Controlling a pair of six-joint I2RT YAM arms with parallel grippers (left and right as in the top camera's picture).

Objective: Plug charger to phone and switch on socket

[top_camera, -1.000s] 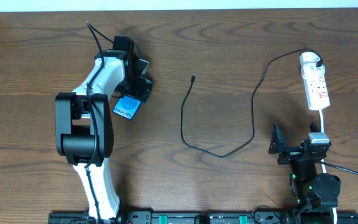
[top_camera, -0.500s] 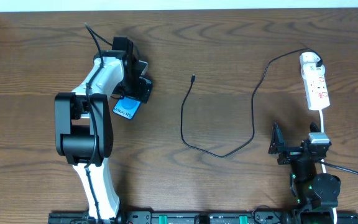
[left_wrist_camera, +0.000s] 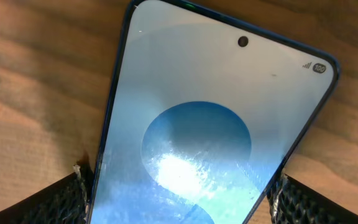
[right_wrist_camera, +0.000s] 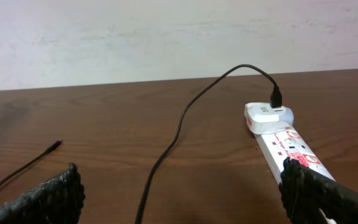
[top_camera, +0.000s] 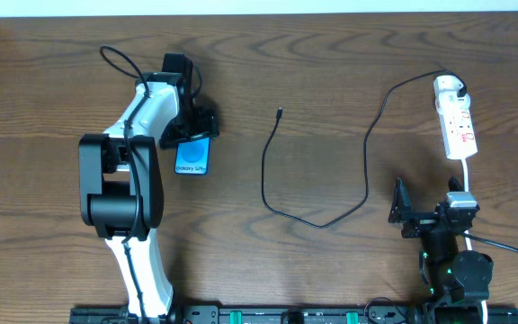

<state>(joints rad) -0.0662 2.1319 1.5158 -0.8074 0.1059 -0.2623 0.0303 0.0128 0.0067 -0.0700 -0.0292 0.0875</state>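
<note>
The left tool (top_camera: 196, 132), spread wide with its pads pressing the phone (top_camera: 193, 158) by its long edges, is turning it from its earlier slant to lie square on the desk (top_camera: 331, 54), left of the charger (top_camera: 266, 175). That is probably lining its port up for the connector. The right tool (top_camera: 399, 209) is waiting wide open and empty near the socket (top_camera: 457, 126).

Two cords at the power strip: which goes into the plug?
The thin black charger cable, entering the white plug at the socket's far end; the thicker white cord leaves its near end.
</note>
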